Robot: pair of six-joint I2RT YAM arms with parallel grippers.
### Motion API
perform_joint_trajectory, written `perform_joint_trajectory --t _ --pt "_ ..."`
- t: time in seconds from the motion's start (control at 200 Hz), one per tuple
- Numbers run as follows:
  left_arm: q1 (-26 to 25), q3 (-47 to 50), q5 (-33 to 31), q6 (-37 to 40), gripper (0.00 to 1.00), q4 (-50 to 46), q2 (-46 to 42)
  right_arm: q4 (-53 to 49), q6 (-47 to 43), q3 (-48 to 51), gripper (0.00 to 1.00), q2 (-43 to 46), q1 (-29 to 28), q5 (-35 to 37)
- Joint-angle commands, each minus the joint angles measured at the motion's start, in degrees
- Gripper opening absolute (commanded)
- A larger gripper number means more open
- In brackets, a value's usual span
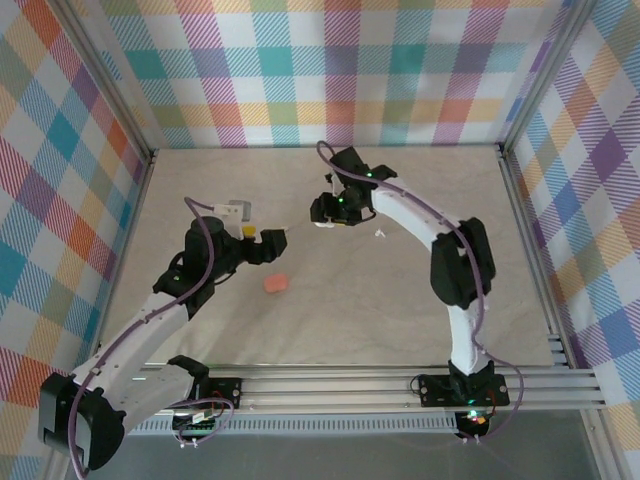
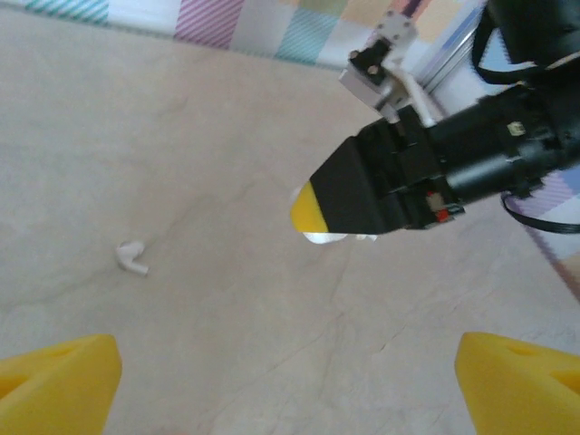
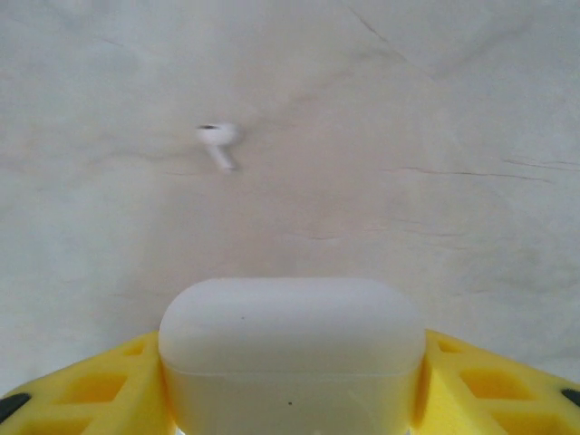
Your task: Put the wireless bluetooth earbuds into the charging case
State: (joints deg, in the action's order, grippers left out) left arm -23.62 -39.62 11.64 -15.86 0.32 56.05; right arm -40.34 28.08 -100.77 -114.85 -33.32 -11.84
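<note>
Right gripper (image 3: 290,399) clamped on white case (image 3: 290,326), yellow fingers (image 3: 91,390) either side; white earbud (image 3: 217,140) on table (image 3: 453,109) beyond it.

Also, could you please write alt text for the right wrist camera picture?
A white charging case sits clamped between the right gripper's yellow fingers at the bottom of the view. Beyond it, one white earbud lies on the pale marbled table.

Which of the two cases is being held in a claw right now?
The white case, gripped in the right claw; the salmon-pink case lies free on the table.
</note>
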Motion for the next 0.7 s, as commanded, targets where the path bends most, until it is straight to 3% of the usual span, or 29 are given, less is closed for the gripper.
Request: perform_joint_trajectory --t 0.0,0.375,0.695 --pt "-3.1 1.1 -0.3 -1.4 0.91 11.0 0.4 7.9 6.9 4.8 0.42 6.7 0.4 -5.8" --pt "-11.3 1.4 -2.7 -1.8 0.87 29.9 6.9 15.7 15.8 14.4 0.42 20.8 0.2 -10.8" --pt "-14.6 0.4 -2.5 0.3 0.83 34.9 11.4 15.5 16.4 16.3 0.42 27.2 0.1 -9.8"
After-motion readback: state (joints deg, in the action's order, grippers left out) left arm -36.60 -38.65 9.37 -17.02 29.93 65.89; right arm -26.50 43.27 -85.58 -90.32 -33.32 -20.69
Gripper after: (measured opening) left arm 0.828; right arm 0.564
